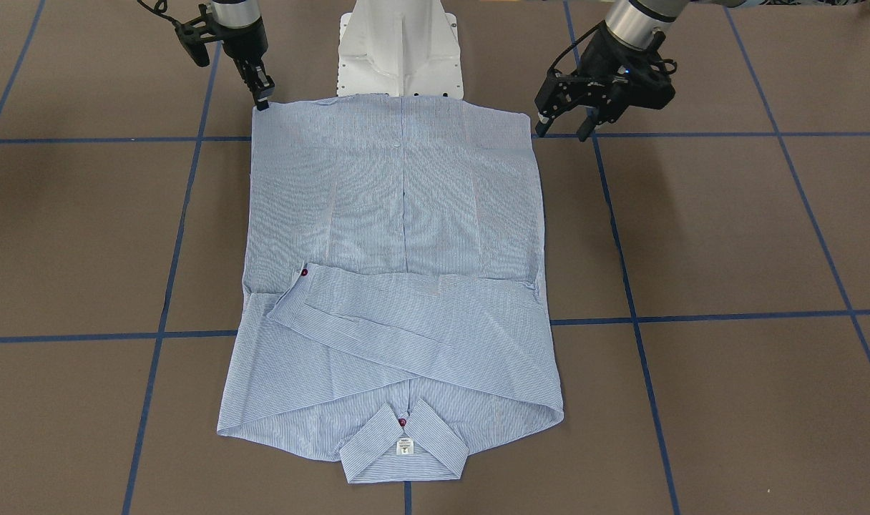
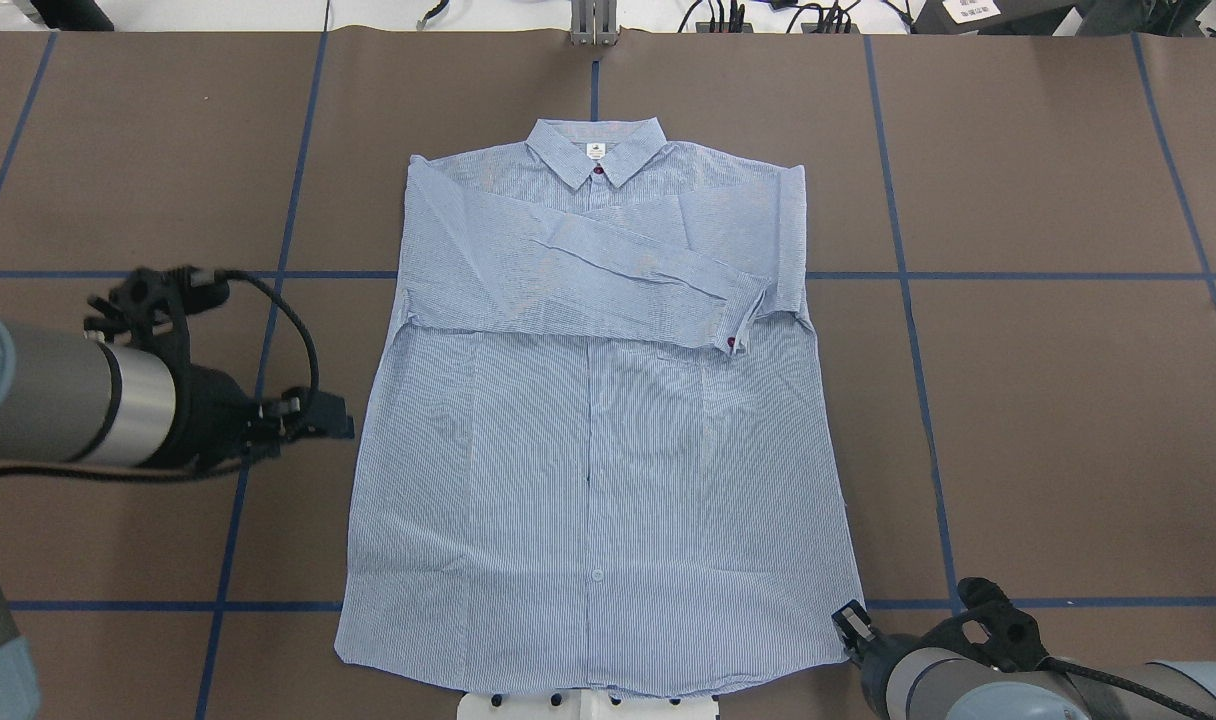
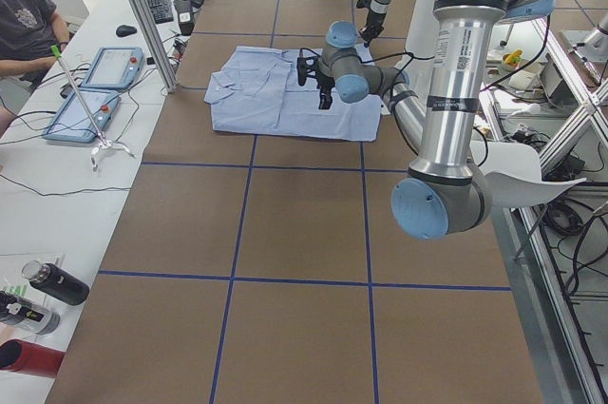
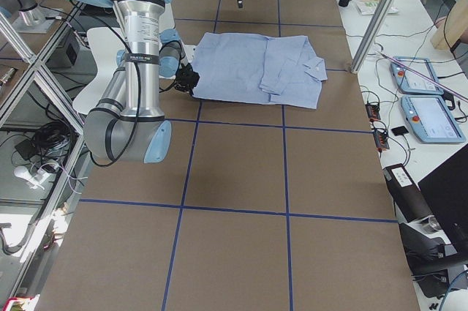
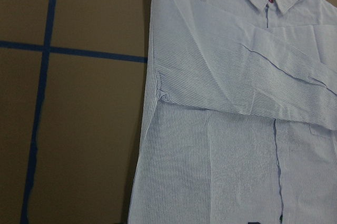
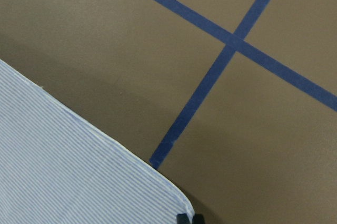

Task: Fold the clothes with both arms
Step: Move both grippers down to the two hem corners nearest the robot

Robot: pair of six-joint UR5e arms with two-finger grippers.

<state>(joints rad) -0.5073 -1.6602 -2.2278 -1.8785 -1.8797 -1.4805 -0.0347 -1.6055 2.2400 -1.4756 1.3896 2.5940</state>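
Shirt [image 1: 399,214]: flat on table [image 1: 728,236], sleeves folded in; thin, limp, light, slides easily.
R tool [image 1: 263,102]: looks closed, holding hem corner at tip.
L tool [image 1: 564,131]: open, empty; shirt edge near.
Grip: pinch 2 hem corners.

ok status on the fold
left gripper open, beside shirt. right gripper at hem corner, holding it. sleeves folded across, nothing blocking.

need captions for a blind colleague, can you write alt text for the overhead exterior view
A light blue striped shirt lies flat on the brown table, collar away from the robot and both sleeves folded across the chest. The left gripper is beside its left edge; the right gripper is at the hem's right corner.
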